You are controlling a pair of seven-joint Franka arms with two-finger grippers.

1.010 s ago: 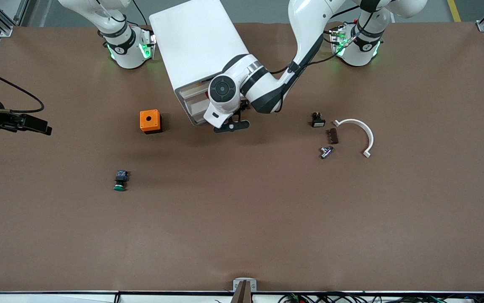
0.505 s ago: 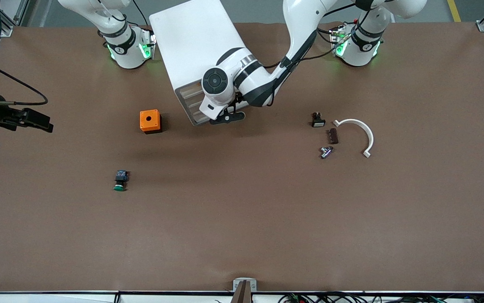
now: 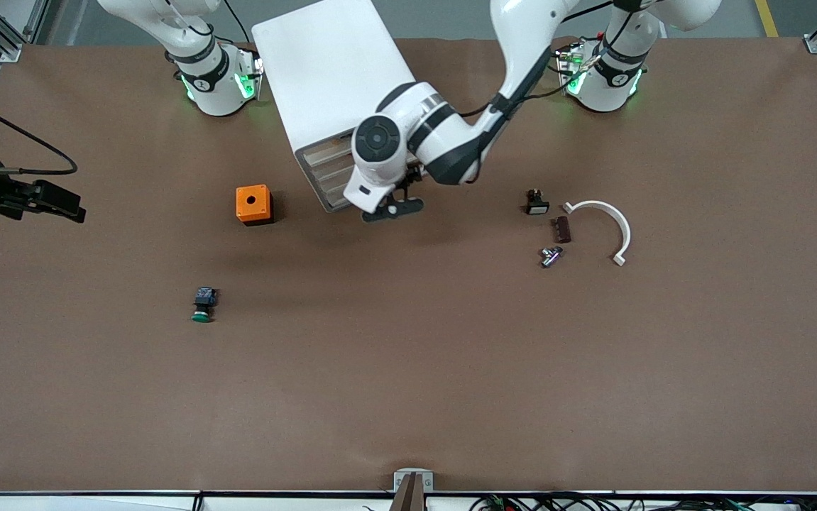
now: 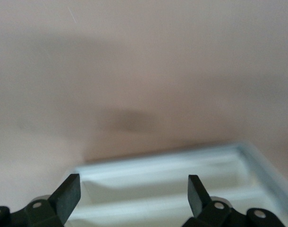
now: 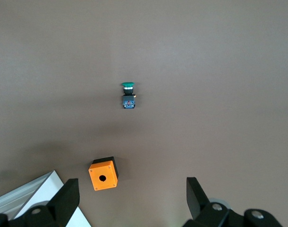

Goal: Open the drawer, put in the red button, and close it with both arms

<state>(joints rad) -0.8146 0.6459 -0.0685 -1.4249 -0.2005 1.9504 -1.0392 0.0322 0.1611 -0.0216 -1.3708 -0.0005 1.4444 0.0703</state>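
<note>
The white cabinet (image 3: pixel 330 85) lies at the table's middle, its stacked cream drawer fronts (image 3: pixel 324 172) facing the front camera. My left gripper (image 3: pixel 392 209) hangs open and empty just in front of those drawer fronts. In the left wrist view its fingers (image 4: pixel 68 194) stand wide apart over a white drawer edge (image 4: pixel 182 172). I cannot tell which drawer is which. The red button is not in view. My right gripper (image 3: pixel 46 202) is open and empty, up in the air over the right arm's end of the table; the right wrist view shows it open (image 5: pixel 130 201).
An orange box with a round hole (image 3: pixel 253 204) sits beside the cabinet, and a green-capped button (image 3: pixel 202 305) lies nearer the camera. Both also show in the right wrist view, the box (image 5: pixel 103 174) and the button (image 5: pixel 128 97). A small black switch (image 3: pixel 536 202), brown piece (image 3: pixel 561 229), metal part (image 3: pixel 551 256) and white curved piece (image 3: pixel 603 223) lie toward the left arm's end.
My left gripper moved in toward the drawer fronts, then drew back out toward the front camera. The right gripper barely shifted.
</note>
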